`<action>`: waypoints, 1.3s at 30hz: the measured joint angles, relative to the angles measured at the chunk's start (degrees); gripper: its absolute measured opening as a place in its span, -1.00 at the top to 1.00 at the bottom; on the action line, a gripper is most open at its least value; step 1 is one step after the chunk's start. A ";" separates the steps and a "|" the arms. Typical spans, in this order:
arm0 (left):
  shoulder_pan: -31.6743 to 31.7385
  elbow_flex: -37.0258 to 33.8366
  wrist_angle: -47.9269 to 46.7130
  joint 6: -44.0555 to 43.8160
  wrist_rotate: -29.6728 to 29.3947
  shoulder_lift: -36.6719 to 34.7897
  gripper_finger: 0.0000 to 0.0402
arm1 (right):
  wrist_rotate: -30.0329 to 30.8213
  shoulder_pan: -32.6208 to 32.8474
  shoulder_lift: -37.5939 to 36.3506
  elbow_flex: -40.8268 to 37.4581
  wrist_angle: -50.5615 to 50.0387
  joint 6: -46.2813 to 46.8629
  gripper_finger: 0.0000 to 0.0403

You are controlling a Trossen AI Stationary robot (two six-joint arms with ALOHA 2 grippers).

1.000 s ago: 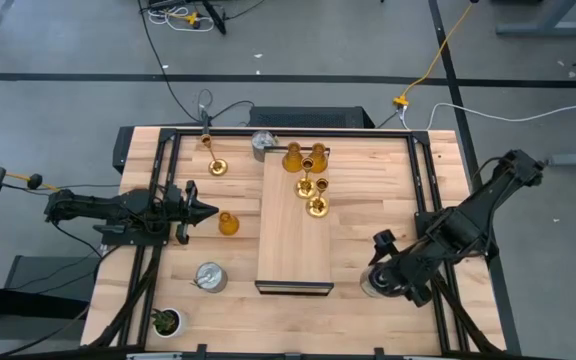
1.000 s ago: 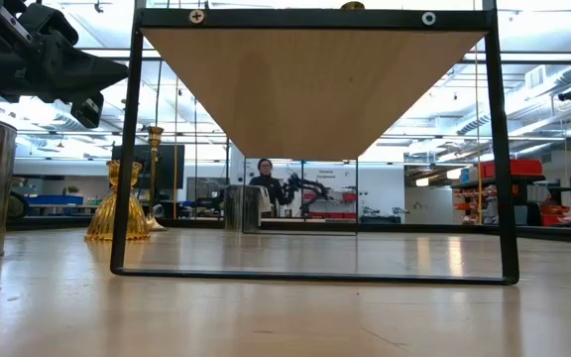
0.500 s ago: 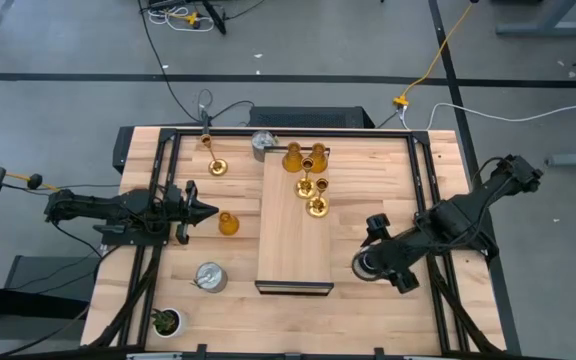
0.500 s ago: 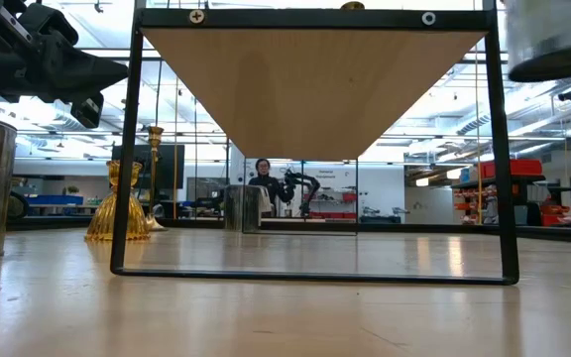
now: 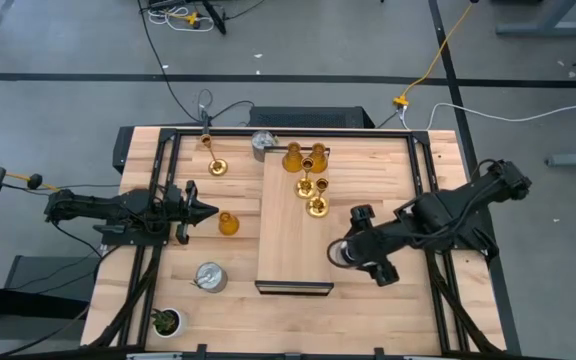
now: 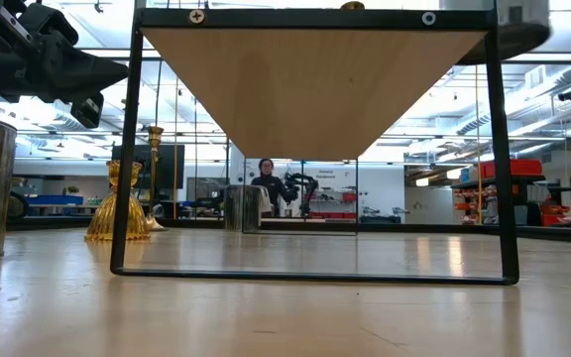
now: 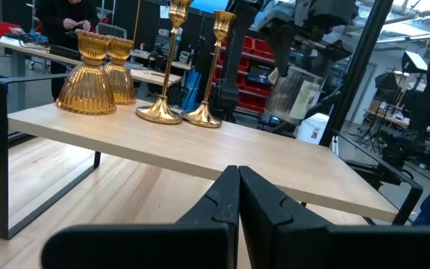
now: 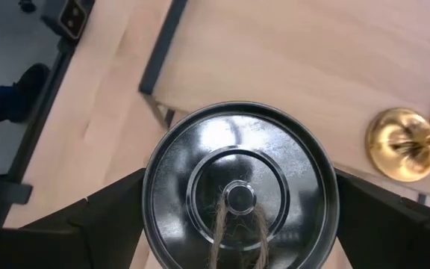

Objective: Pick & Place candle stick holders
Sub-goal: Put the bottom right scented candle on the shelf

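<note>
Beyond wooden table (image 6: 266,307), workshop (person (image 6: 265,184) standing)

Even, bright overhead light fills my workspace, and the wooden table (image 5: 388,165) shows only faint, soft shadows. From table height the ceiling lamps and windows behind glare, leaving the raised shelf (image 6: 310,84) backlit. The silver holder (image 8: 241,198) mirrors pale highlights.

Place: robotics lab or workshop
Floor: grey concrete (image 5: 298,50), cables running at 12 o'clock
Work surface: wooden tabletop (image 5: 368,180) in a black frame
Background: red storage bins (image 7: 252,71), a person (image 6: 265,182) at a bench
</note>
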 joint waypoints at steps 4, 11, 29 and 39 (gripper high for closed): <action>-0.01 0.02 0.00 -0.01 0.00 0.00 0.95 | -0.01 -1.16 2.00 2.26 -0.56 -0.60 -0.83; -0.01 0.01 0.00 0.00 0.00 0.01 0.95 | -0.01 -2.85 3.60 4.54 0.46 -1.65 -0.83; -0.02 0.00 0.00 0.00 0.00 0.00 0.95 | 0.00 -4.40 6.49 4.63 10.07 1.23 -0.83; -0.01 0.02 0.00 0.00 0.00 0.00 0.95 | 1.31 -4.44 10.19 4.63 14.16 3.24 -0.83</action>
